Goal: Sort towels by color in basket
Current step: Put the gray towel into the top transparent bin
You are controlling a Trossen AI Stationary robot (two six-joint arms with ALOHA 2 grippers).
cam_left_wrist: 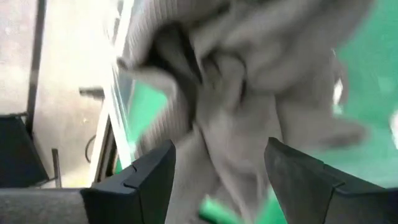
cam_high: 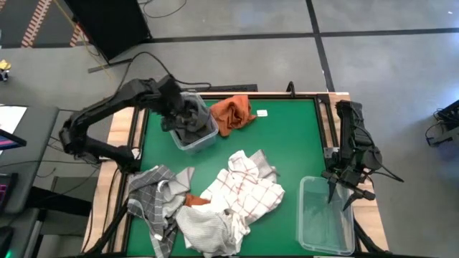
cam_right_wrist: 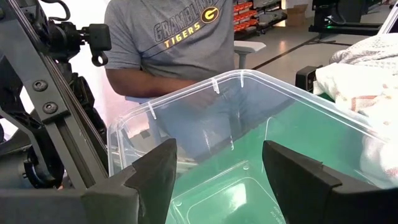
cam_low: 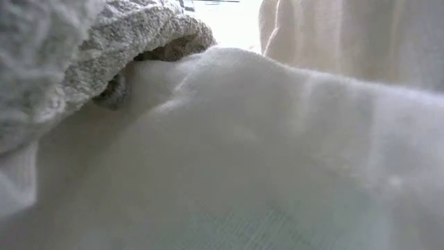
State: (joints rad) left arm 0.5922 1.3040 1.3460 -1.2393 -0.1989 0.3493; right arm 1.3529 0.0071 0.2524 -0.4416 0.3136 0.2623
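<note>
The left gripper (cam_high: 188, 118) hangs spread over the small bin (cam_high: 203, 137), the grey towel (cam_left_wrist: 249, 93) seemingly loose between its fingers, bunched, no clear long axis. The right gripper (cam_right_wrist: 217, 174) waits, spread, above the big bin (cam_high: 326, 215).

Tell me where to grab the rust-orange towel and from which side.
Pinch the raised crumpled fold at the middle of the rust-orange towel, coming straight down from above. It lies bunched on the green mat beside the small bin, so ridges stand up while its edges lie flat.
</note>
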